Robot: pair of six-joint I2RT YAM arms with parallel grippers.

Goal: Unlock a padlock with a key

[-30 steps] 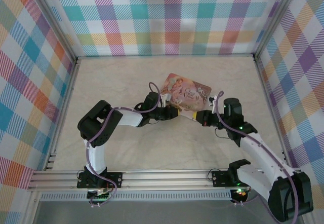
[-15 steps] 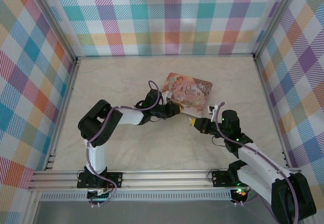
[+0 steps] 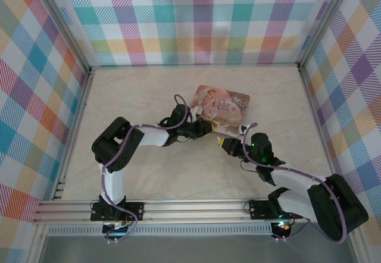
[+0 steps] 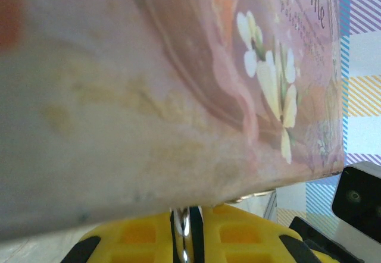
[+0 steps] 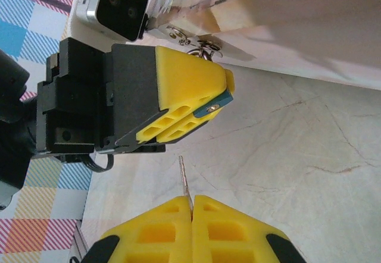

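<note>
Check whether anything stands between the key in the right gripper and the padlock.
Nothing visible does. The key juts from the right gripper, with open air between its tip and the padlock pinched in the left gripper.

A lab's robot test cell: checked walls [image 3: 202, 19] on aluminium framing [image 3: 74, 135] rise beyond and beside the left tool [image 3: 209, 130], around a marble-look counter [image 3: 137, 96]; arm bases [image 3: 116, 206] bolt to a rail [image 3: 190, 208] behind it.

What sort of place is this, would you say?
Probably a robot test cell: marble-look tabletop walled by plaid panels, aluminium rails at the near edge, left arm and right arm bolted there.
</note>
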